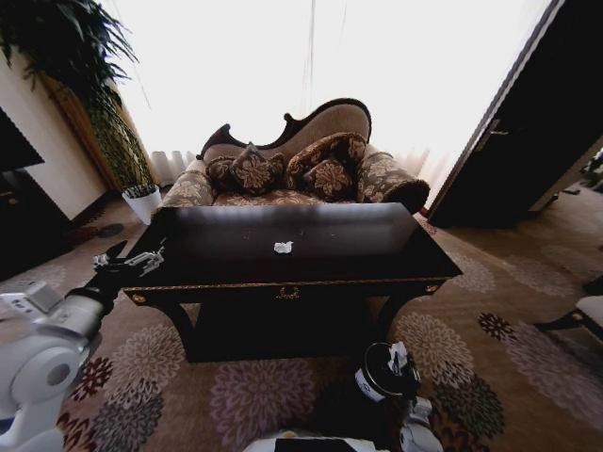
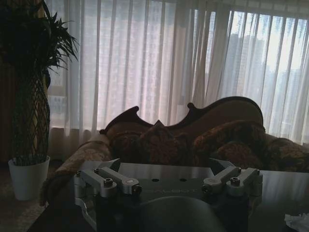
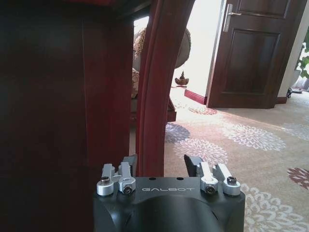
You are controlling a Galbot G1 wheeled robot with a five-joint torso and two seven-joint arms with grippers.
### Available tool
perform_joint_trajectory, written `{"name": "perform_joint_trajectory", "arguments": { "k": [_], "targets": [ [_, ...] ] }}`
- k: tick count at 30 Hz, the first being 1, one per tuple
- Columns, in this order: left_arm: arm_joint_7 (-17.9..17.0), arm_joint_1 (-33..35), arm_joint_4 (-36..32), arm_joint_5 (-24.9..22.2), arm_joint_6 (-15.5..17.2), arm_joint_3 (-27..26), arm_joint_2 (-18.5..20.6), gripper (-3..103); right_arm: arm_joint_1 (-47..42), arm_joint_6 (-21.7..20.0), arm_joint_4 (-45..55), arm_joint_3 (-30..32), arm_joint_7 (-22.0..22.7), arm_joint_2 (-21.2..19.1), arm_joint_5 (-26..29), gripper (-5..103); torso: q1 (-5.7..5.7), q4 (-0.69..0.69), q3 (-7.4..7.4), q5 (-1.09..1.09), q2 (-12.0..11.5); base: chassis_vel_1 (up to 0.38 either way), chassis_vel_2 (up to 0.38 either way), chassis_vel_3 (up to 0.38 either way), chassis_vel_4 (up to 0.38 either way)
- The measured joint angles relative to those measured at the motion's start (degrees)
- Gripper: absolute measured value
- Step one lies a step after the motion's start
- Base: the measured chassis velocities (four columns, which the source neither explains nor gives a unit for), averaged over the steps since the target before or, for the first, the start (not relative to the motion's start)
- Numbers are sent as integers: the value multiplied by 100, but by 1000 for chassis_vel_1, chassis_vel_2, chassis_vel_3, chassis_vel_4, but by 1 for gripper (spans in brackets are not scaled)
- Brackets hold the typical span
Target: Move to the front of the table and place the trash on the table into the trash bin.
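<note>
Crumpled white paper wad (image 1: 284, 248) at frame centre on glossy tabletop (image 1: 377, 250). Judged light, soft, crushable; pinch across bulk. Left tool (image 1: 132, 260) wide, centre left. Right tool (image 3: 161, 164) half open, beside table leg.

Left gripper (image 1: 127, 256) raised, right gripper (image 3: 161, 162) low, both open

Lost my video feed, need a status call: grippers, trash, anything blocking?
Left gripper open, at the table's left edge. Right gripper open, low by a table leg. One paper wad mid-table; bin on floor in front. Nothing blocking.
</note>
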Motion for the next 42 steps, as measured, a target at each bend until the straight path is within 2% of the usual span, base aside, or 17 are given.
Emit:
{"name": "perform_joint_trajectory", "arguments": {
  "k": [1, 2, 3, 6, 7, 9, 13, 26, 35, 42],
  "targets": [
    [0, -2, 1, 0, 0, 0, 0, 100, 0, 0, 2, -1, 0, -2, 0, 52, 0, 0, 0, 0, 0, 0, 0, 0, 0],
    [0, -5, 3, 0, 0, 1, 0, 100, -1, -1, 3, -2, 1, -4, 0, 58, 0, 0, 0, 0, 0, 0, 0, 0, 0],
    [0, -12, 13, 1, 0, 2, 0, 100, -6, -1, 6, -2, 1, -7, 0, 69, 0, 0, 0, 0, 0, 0, 0, 0, 0],
    [1, -22, 23, 1, 0, 9, 1, 100, -30, -1, 30, -3, 2, -8, 1, 69, 0, 0, 0, 0, 0, 0, 0, 0, 0],
    [1, -25, 26, 1, -1, 12, 1, 100, -50, -1, 57, -2, 2, -9, 1, 80, 0, 0, 0, 0, 0, 0, 0, 0, 0],
    [2, -40, 34, 2, 0, 24, 2, 100, -129, -1, 159, 7, 2, -15, 27, 91, 0, 0, 0, 0, 0, 0, 0, 0, 0],
    [2, -74, 51, 1, -1, 38, 8, 100, -340, -1, 463, 17, 3, -32, 134, 98, 0, 0, 0, 0, 0, 0, 0, 0, 0],
    [4, -240, 97, 2, -5, 258, -35, 100, -1674, -42, 2702, 60, -49, -145, 491, 100, 0, -1, -1, 0, 0, 0, 0, 0, 0],
    [10, -305, 168, -13, -20, 287, 30, 100, -2539, -14, 4271, 319, -162, -839, 796, 100, 0, 0, 0, 0, 0, 0, 0, 0, 0],
    [11, -365, 193, -15, -23, 352, 29, 100, -3052, -109, 5319, 589, -113, -1190, 898, 100, 0, 0, 0, 1, 0, 0, 0, 0, 0]
  ]
}}
